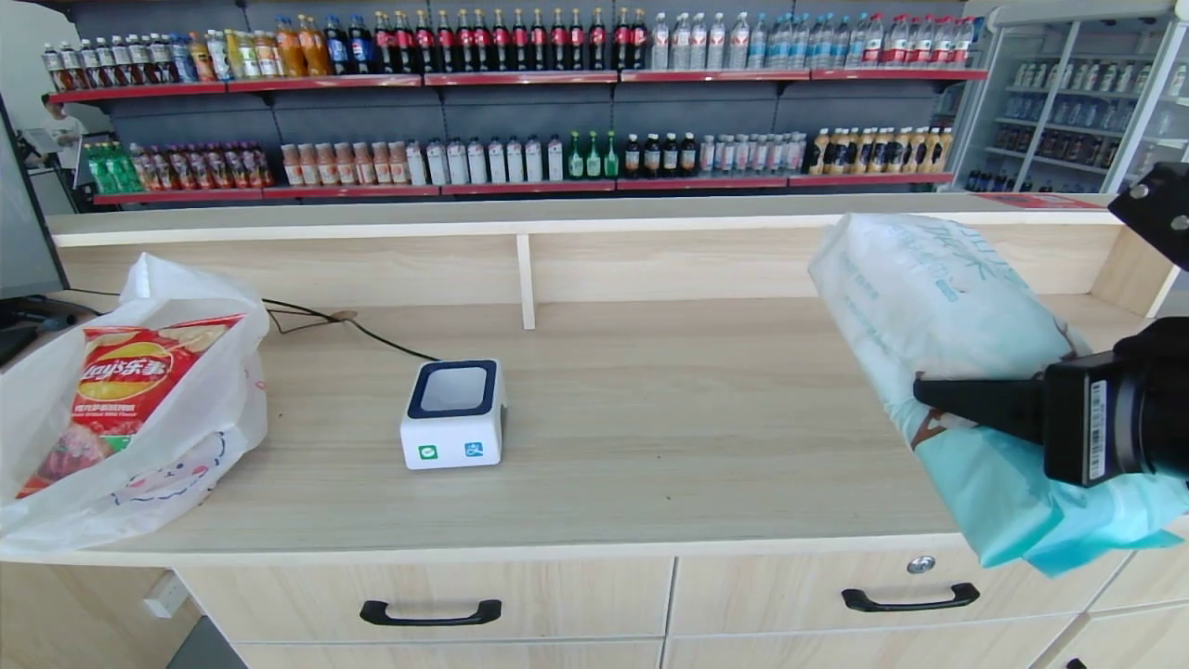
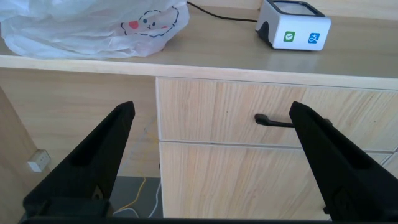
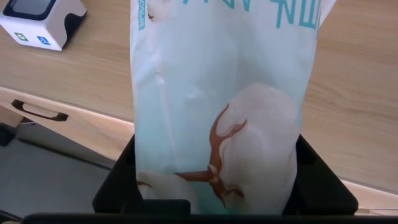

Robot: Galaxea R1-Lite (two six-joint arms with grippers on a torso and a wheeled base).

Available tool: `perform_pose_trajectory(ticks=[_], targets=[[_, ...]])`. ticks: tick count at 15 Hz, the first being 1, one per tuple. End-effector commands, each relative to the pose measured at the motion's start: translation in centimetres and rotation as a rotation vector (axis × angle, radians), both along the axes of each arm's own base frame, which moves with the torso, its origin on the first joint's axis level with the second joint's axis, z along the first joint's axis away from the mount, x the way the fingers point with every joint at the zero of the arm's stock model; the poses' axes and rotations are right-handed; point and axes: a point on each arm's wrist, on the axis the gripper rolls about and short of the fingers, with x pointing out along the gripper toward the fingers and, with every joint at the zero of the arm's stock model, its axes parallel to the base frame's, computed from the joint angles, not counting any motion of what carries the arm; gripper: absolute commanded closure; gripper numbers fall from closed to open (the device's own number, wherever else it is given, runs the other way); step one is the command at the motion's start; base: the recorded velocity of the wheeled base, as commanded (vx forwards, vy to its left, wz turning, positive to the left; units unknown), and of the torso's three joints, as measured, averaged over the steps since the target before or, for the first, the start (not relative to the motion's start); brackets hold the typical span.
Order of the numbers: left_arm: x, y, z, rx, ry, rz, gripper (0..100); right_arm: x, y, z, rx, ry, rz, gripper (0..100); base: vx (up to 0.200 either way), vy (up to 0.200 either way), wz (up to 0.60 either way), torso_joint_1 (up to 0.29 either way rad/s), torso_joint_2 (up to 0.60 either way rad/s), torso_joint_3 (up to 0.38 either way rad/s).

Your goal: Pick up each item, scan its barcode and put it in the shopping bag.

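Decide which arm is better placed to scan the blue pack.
Right: the right gripper is shut on the pack, above the counter, right of the scanner. The left gripper is open in front of the counter.

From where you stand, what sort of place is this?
Most likely a convenience shop's checkout: red shelves of bottled drinks behind, a white square barcode scanner on the pale wooden counter, a white plastic shopping bag, and a pale blue plastic packet held over that counter.

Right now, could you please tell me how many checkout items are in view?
2: a red chip bag inside the shopping bag on the left, and a pale blue package held by the right end effector. The bag may hide others.
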Motion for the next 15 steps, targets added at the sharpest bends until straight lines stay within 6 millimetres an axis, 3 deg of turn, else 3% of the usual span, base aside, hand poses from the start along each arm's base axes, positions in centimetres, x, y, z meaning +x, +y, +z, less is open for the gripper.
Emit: perform_pose_trajectory(ticks=[1,8,15], targets=[[0.0,0.0,0.0,0.001,0.000,0.000,0,0.0,0.3,-0.5,-0.012,0.017,0.013,100,0.000,0.000,0.00,0.000,0.00,0.000],[0.0,0.0,0.0,-0.001,-0.002,0.002,0,-0.3,0.7,-0.3,-0.010,0.005,0.034,100,0.000,0.000,0.00,0.000,0.00,0.000],[0.0,0.0,0.0,-0.001,0.000,0.000,0,-0.1,1.0,-1.4,-0.033,0.034,0.033,100,0.000,0.000,0.00,0.000,0.00,0.000]])
